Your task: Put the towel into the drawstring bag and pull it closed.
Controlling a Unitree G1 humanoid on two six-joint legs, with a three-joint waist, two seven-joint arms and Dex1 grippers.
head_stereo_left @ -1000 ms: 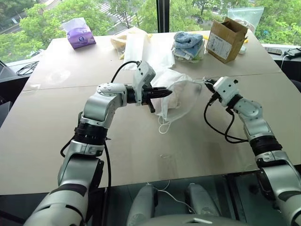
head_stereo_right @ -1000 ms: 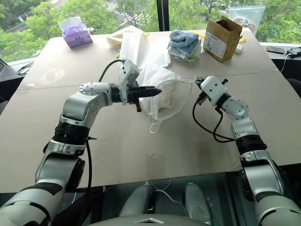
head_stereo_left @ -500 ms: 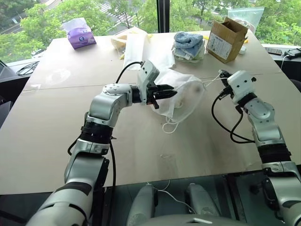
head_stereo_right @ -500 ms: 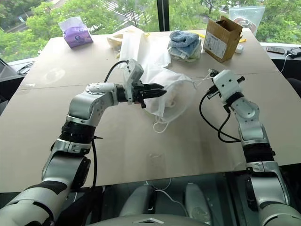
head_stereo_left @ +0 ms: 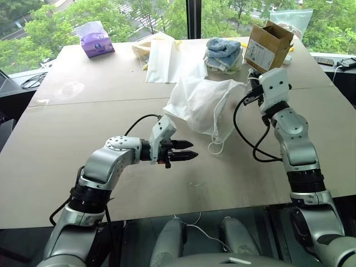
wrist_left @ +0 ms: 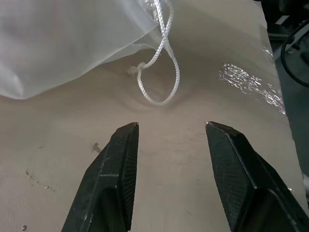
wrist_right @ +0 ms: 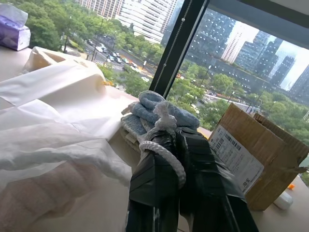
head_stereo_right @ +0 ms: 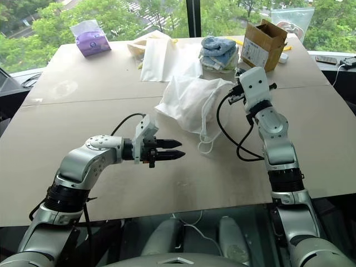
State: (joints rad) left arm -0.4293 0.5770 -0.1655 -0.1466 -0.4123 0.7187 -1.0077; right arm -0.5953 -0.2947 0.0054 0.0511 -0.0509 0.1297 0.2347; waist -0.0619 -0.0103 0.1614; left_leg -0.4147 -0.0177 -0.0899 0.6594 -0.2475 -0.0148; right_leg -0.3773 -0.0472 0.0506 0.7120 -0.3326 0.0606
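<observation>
Pinching a cord in its closed jaws, the R gripper sits beside the bag mid-table w/ the towel inside, likely cinching it, while the L gripper, half open and empty, hangs nearer the robot.

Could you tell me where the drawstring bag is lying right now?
In the left eye view the drawstring bag lies mid-table, just in front of the flat white bag, between the open left gripper and the right gripper, shut on its cord.
</observation>
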